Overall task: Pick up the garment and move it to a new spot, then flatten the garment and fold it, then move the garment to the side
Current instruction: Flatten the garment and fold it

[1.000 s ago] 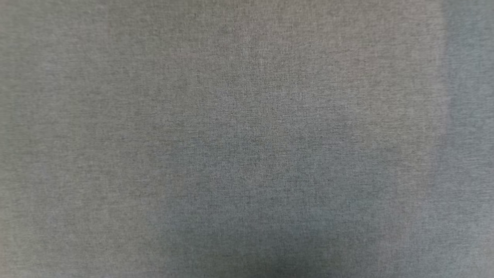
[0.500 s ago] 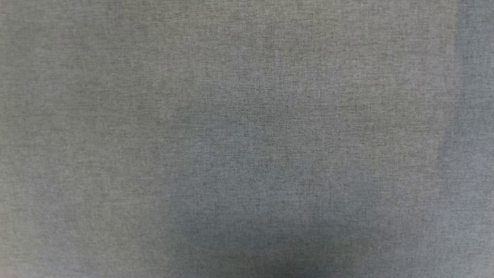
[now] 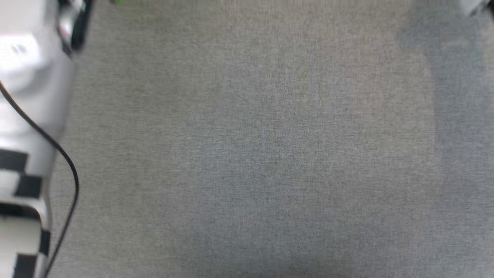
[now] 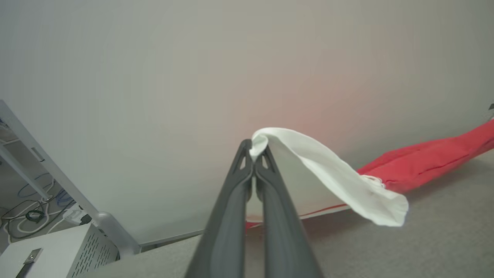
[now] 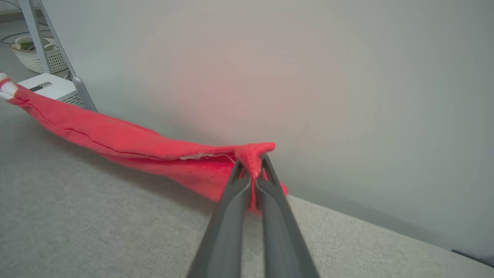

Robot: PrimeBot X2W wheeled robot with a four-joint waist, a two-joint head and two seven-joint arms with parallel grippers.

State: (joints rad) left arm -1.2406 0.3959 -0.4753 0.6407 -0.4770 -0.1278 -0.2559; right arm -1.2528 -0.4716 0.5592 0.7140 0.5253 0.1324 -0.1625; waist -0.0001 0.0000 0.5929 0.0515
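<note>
The garment (image 5: 115,135) is held stretched over the grey surface (image 5: 96,216) beside a pale wall (image 4: 173,77), its white sleeve (image 4: 328,173) pinched in the closed left gripper (image 4: 254,152) and a red edge clamped in the closed right gripper (image 5: 251,170), sagging between the 2.

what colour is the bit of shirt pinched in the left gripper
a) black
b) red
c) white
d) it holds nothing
C: in the left wrist view the left gripper is shut on white cloth of the garment, and the red part trails away beyond it.
</note>
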